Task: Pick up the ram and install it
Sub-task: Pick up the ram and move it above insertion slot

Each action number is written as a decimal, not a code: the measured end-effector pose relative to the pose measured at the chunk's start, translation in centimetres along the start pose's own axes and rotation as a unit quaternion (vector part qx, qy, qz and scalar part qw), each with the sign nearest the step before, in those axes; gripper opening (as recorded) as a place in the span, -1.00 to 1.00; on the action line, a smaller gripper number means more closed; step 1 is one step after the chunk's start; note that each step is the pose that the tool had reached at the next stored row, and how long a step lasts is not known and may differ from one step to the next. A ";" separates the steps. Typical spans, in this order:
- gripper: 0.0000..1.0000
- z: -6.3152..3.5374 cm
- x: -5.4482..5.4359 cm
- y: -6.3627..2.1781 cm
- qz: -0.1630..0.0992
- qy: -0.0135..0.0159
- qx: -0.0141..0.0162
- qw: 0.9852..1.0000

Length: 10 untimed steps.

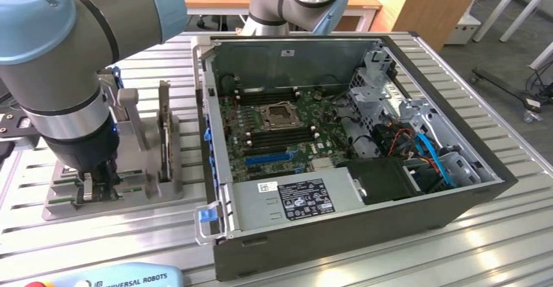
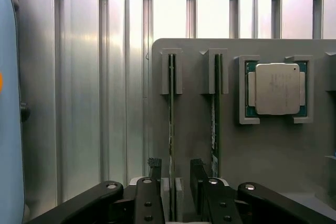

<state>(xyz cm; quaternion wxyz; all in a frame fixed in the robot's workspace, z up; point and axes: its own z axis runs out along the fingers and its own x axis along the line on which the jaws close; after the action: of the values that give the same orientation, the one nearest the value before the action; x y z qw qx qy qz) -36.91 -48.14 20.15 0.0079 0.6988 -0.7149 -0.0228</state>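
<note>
Over the holder (image 2: 273,150), the ram (image 2: 171,108) is straddled by the gripper (image 2: 175,166), jaws spread. Pick-up is judged underway; nothing is clamped yet.

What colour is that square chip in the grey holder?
The square chip is silver with green edges, clearest in the wrist view.

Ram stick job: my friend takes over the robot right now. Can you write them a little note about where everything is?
Gripper: open, at the gray holder, with one finger on each side of the ram, not closed on it.
Ram: standing on edge in its holder slot. A second stick stands in the next slot.
Computer case: open, next to the holder, on the exterior view's right.
Done: gripper lined up around the ram.
Left: the ram is not yet gripped, lifted or installed in the computer.
</note>
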 end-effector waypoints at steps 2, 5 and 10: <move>-0.29 0.01 0.0 0.00 0.000 0.000 0.000 1.000; -0.29 0.04 0.0 0.00 0.000 0.000 0.000 1.000; -0.29 0.04 0.0 0.08 0.000 0.000 0.000 1.000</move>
<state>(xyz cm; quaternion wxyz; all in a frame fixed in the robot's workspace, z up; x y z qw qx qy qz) -36.98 -48.19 20.11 0.0079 0.6990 -0.7147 -0.0228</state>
